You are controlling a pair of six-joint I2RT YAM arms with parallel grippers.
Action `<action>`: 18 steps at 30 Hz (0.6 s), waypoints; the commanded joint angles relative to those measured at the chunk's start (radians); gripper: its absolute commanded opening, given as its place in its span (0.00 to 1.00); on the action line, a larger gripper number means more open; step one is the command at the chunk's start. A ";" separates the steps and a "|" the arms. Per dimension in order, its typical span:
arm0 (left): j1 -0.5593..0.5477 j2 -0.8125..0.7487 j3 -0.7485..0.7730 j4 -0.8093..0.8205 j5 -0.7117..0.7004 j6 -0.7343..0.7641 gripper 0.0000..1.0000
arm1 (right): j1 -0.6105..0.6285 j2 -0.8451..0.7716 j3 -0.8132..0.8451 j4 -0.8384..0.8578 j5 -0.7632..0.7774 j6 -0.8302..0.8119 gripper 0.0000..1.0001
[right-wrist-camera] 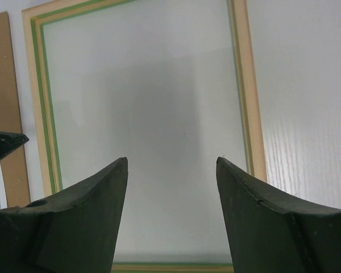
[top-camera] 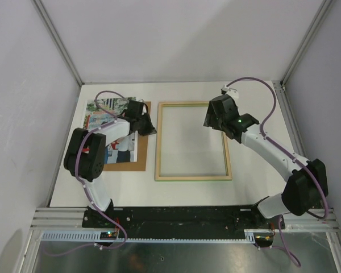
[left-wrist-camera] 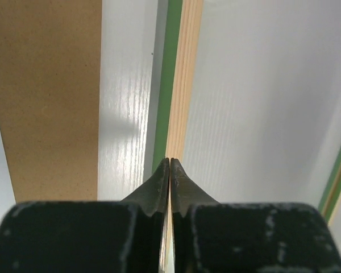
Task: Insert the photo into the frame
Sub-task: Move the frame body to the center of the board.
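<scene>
While the photo [top-camera: 98, 114] lies flat on the brown board [top-camera: 125, 166] at 9 o'clock on the surface [top-camera: 182, 92], the frame [top-camera: 193, 177] lies apart from it at the centre. It is pale wood side up, with a thin green line along its edges. Photo and frame do not touch; a strip of bare surface runs between the board and the frame's 9 o'clock rail. Part of the photo is hidden under the left arm [top-camera: 91, 153], which reaches across it towards 1 o'clock. The left jaws are pressed tight together, fingertips [left-wrist-camera: 159, 182] meeting with nothing to be seen between them. They sit by the board's 3 o'clock edge, near the frame's 9 o'clock rail, and from the wrist they point along that green-and-wood rail. Whether they touch anything below, I can't make out. Over the frame's 2 o'clock corner, the right arm [top-camera: 273, 151] holds the right jaws spread wide, fingertips [right-wrist-camera: 102, 193] well apart, gripping nothing, with the frame's opening and white surface beneath.
</scene>
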State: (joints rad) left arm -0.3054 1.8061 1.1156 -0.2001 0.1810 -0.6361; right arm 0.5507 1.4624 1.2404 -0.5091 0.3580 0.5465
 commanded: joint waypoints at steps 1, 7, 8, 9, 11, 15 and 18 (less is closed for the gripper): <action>-0.028 0.046 0.065 -0.041 -0.107 0.038 0.03 | -0.031 -0.089 -0.043 0.002 0.003 0.011 0.68; -0.069 0.111 0.115 -0.064 -0.152 0.031 0.00 | -0.077 -0.145 -0.089 0.008 -0.037 -0.001 0.67; -0.074 0.119 0.119 -0.064 -0.154 0.029 0.00 | -0.083 -0.151 -0.095 0.008 -0.044 -0.003 0.67; -0.081 0.126 0.122 -0.064 -0.154 0.028 0.00 | -0.088 -0.156 -0.100 0.009 -0.049 -0.005 0.67; -0.092 0.137 0.129 -0.065 -0.155 0.026 0.00 | -0.098 -0.166 -0.110 0.010 -0.058 -0.010 0.67; -0.115 0.156 0.140 -0.066 -0.155 0.016 0.00 | -0.117 -0.178 -0.130 0.014 -0.080 -0.014 0.67; -0.128 0.165 0.143 -0.066 -0.150 0.004 0.00 | -0.128 -0.185 -0.143 0.016 -0.093 -0.016 0.67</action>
State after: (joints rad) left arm -0.4004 1.9289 1.2476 -0.2394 0.0502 -0.6281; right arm 0.4370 1.3151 1.1095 -0.5110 0.2893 0.5446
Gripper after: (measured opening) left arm 0.005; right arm 0.674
